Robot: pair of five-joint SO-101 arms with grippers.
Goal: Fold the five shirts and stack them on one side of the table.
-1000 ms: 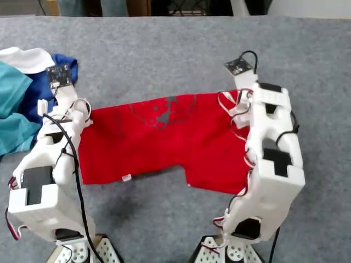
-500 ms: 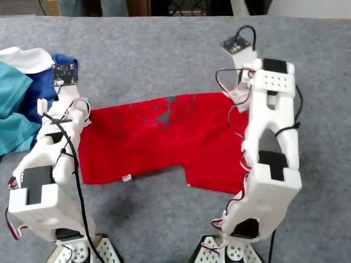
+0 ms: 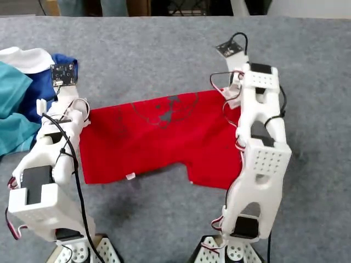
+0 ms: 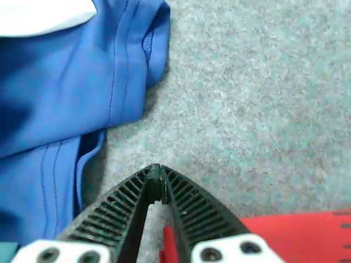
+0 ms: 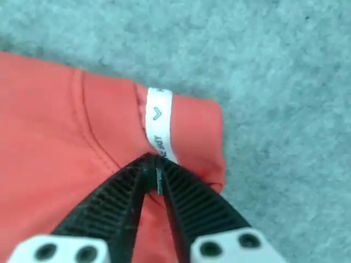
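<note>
**Operator:** Where is the red shirt [image 3: 153, 142]?

**Spotter:** It lies spread flat in the middle of your tabletop [image 3: 164, 49], between your 2 arms. Its dark print [image 3: 164, 109] is toward the far edge, and a small white tag [image 3: 130, 176] sits at the near hem.

**Operator:** And my right gripper [image 5: 155, 164]?

**Spotter:** It's at the shirt's far right corner. Your jaws are closed together on the red cloth, just beside a white label [image 5: 159, 123].

**Operator:** The left gripper [image 4: 157, 175]?

**Spotter:** That one is at the shirt's far left corner, with its tips pressed together over the grey cover. A sliver of red shows in the gap behind the tips. I cannot tell whether you have any cloth caught there.

**Operator:** What else is on the tabletop?

**Spotter:** There are 3 more shirts heaped at the left edge. The blue shirt [image 4: 60, 93] is near your left gripper and apart from the red one. The teal shirt [image 3: 13, 109] lies nearer you, and the white shirt [image 3: 24, 57] is toward the far edge.
</note>
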